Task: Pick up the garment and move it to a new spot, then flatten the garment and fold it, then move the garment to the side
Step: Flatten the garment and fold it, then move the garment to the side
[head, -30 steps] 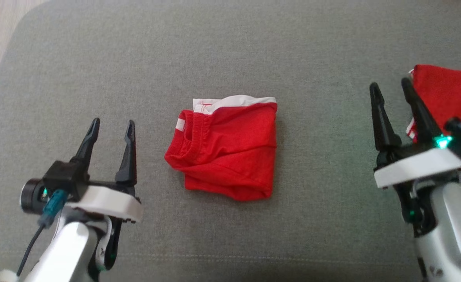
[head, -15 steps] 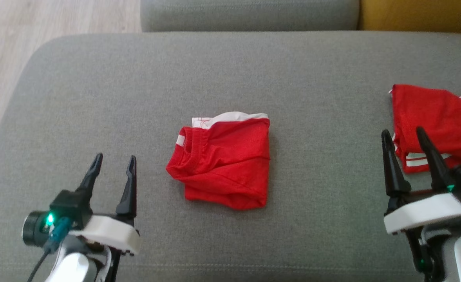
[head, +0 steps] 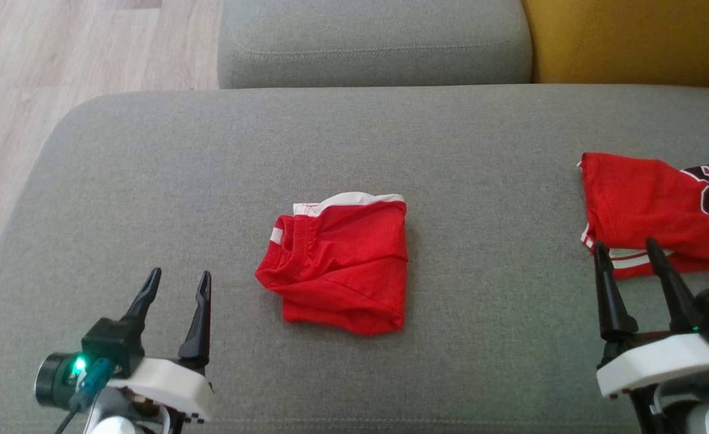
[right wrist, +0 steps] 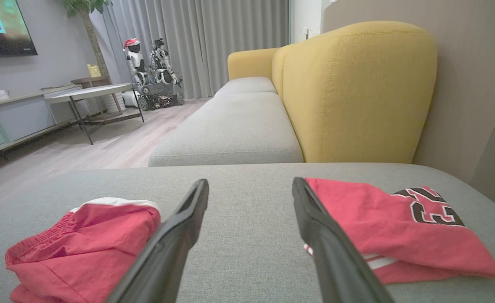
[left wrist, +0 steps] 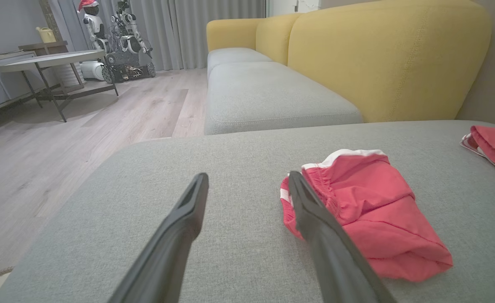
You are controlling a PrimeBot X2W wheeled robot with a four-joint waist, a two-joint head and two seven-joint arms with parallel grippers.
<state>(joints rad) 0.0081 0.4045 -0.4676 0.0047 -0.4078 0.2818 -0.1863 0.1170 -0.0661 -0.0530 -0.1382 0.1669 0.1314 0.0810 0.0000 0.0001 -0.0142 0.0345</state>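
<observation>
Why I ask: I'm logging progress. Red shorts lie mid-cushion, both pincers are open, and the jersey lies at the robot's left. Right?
No: the head view shows the jersey at the robot's right, by the open right pincer. The shorts lie mid-cushion, and the left pincer is open.

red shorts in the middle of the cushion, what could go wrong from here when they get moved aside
1. The shorts lie loosely folded; a pinch on the top layer alone could pull the fold open.
2. The right claw, open, has its fingertips close to the striped hem of the jersey and might snag that garment instead.
3. On the left the cushion rounds off towards the floor; shorts set there could slide off.
</observation>
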